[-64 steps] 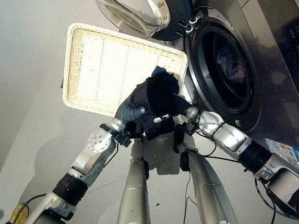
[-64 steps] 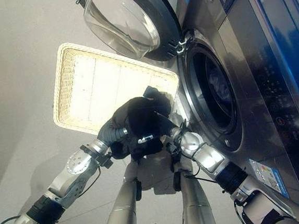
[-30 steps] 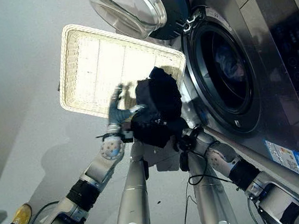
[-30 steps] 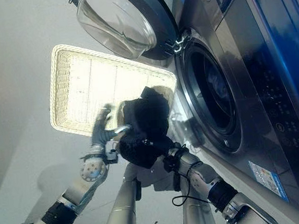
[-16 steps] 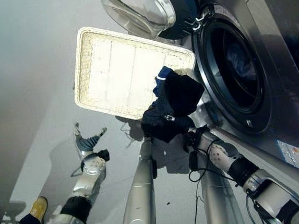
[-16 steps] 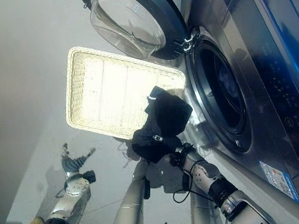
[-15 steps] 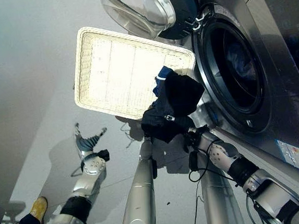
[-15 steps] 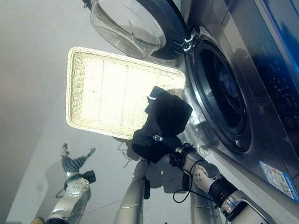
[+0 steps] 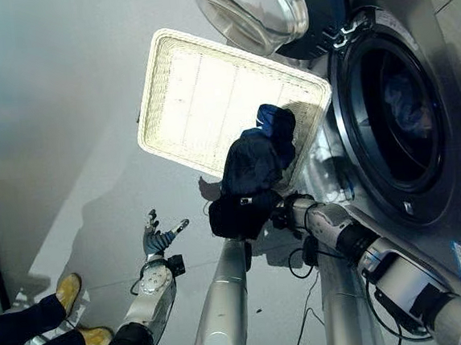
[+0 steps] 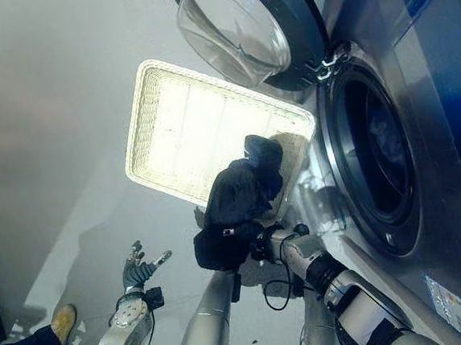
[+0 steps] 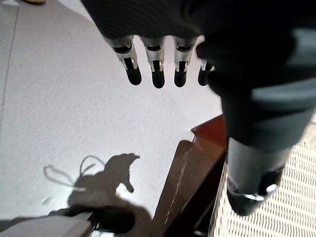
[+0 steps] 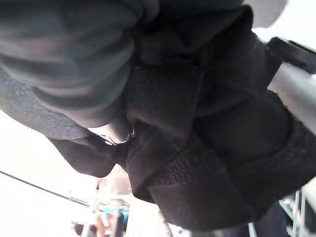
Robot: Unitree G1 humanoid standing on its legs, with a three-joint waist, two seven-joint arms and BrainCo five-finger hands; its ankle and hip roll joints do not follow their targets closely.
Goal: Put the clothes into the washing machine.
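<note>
A dark, bunched garment (image 9: 253, 166) hangs in the air over the near right corner of the white wicker basket (image 9: 207, 94). My right hand (image 12: 69, 54) is shut on its lower end, and in the right wrist view the black cloth (image 12: 207, 148) wraps close round it. The washing machine's round opening (image 9: 395, 118) lies just right of the garment, with bluish clothes (image 9: 406, 105) inside the drum. My left hand (image 9: 157, 242) is low at the left over the floor, open, its fingers (image 11: 157, 74) straight and holding nothing.
The machine's glass door (image 9: 256, 9) stands swung open above the basket's far end. A person's legs with yellow shoes (image 9: 67, 292) are at the lower left on the grey floor (image 9: 67, 154). The basket's weave (image 11: 291, 197) shows beside my left thumb.
My left hand has let go of the garment and swung away down to the left. The right hand alone now holds it, hanging longer. The camera has shifted too.
</note>
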